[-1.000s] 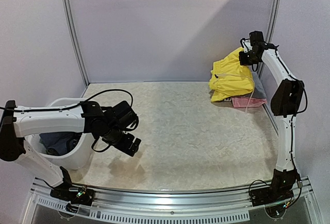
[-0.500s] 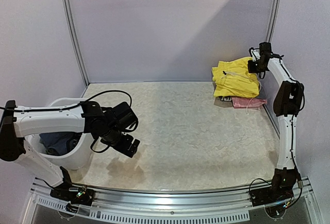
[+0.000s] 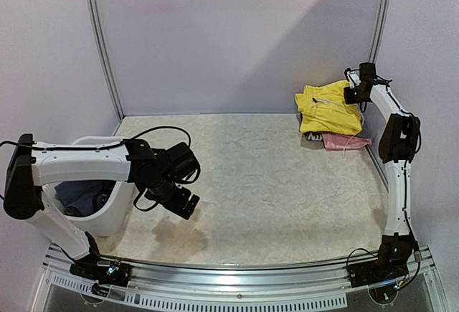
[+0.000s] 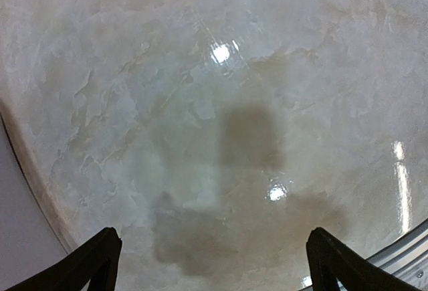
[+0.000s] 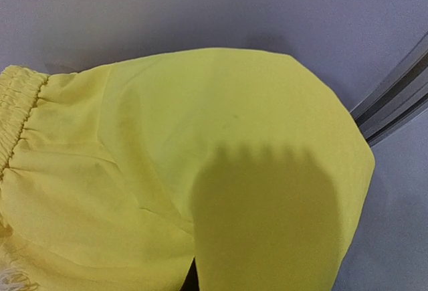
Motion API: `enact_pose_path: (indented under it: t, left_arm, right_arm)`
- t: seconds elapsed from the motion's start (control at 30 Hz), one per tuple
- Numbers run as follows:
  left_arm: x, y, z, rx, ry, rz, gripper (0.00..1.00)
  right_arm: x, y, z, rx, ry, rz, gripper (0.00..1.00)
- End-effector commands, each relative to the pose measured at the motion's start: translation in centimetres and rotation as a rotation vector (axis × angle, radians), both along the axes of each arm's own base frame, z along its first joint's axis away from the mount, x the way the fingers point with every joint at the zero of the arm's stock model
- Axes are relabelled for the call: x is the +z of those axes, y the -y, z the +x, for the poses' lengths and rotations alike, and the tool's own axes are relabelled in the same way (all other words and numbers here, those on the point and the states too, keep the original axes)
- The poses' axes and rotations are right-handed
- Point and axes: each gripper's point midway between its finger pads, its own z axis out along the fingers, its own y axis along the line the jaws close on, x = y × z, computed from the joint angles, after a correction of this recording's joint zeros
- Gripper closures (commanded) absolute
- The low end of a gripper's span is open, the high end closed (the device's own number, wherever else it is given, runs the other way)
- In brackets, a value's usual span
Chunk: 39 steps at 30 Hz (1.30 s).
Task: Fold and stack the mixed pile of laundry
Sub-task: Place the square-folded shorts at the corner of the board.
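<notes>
My right hand [image 3: 350, 95] is pinching the yellow shorts [image 3: 326, 110], fingers together, at the table's [image 3: 272, 183] far right, shorts draping over the pink piece [image 3: 344, 142]. My left hand [image 3: 183, 203] is hovering near left, fingers wide apart, beside the white tub [image 3: 118, 215].

Bright yellow elastic-waist shorts [image 3: 326, 111] lie loosely folded at the far right corner of the table [image 3: 272, 183], overlapping a pink piece [image 3: 346, 142]. Dark blue-grey clothes [image 3: 80, 199] sit bunched in a white tub [image 3: 115, 217] at the table's near left.
</notes>
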Motion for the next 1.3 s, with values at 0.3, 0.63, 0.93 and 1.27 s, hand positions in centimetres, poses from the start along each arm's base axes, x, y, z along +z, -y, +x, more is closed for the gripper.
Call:
enact_pose_path:
  t: [0.3,0.63,0.93,1.27]
  left_arm:
    - [-0.2,0.0,-0.4,-0.001,-0.021,0.026,0.01]
    - [-0.3,-0.2,-0.3,-0.001,-0.024,0.036,0.01]
    - [-0.6,-0.1,-0.2,-0.011,-0.031,0.036,0.01]
    - [-0.5,-0.7,-0.5,0.003,-0.028,0.029,0.01]
  right_arm:
    - [-2.2,5.9,0.8,-0.067,0.015,-0.166,1.0]
    - [1.5,6.7,0.9,-0.061,0.089,-0.206,1.0]
    - [1.4,6.4,1.3,-0.055,0.115,-0.205,1.0]
    - [2.2,7.4,2.1,-0.124,0.178,-0.246,0.88]
